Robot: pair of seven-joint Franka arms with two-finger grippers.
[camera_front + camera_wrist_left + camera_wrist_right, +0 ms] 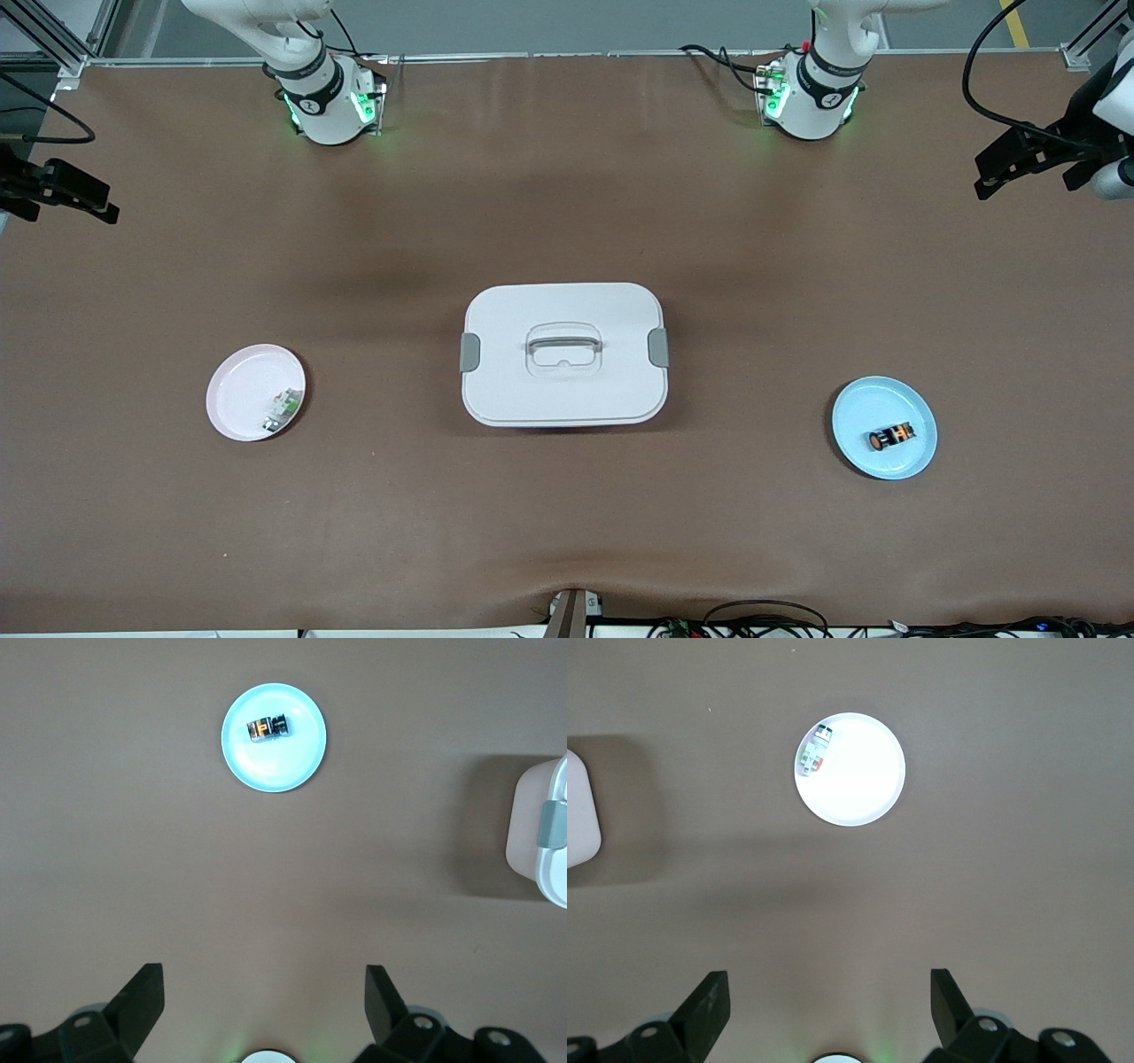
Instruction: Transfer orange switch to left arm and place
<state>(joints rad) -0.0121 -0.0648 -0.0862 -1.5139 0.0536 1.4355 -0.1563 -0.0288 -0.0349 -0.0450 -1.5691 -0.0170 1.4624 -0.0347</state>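
The orange switch (890,436) lies on its side on a blue plate (852,409) toward the left arm's end of the table. It also shows in the left wrist view (267,727) on that plate (275,773). The white box (563,394) with grey clips stands mid-table, and its edge shows in the left wrist view (539,828). My left gripper (1010,166) is open and empty, high over the table's edge at the left arm's end (264,992). My right gripper (66,190) is open and empty, high over the edge at the right arm's end (829,992).
A pink plate (235,390) toward the right arm's end holds a small white-and-green component (282,409). Both also show in the right wrist view: the plate (864,784) and the component (812,751). A corner of the box (578,815) shows there too. Cables lie along the table's near edge.
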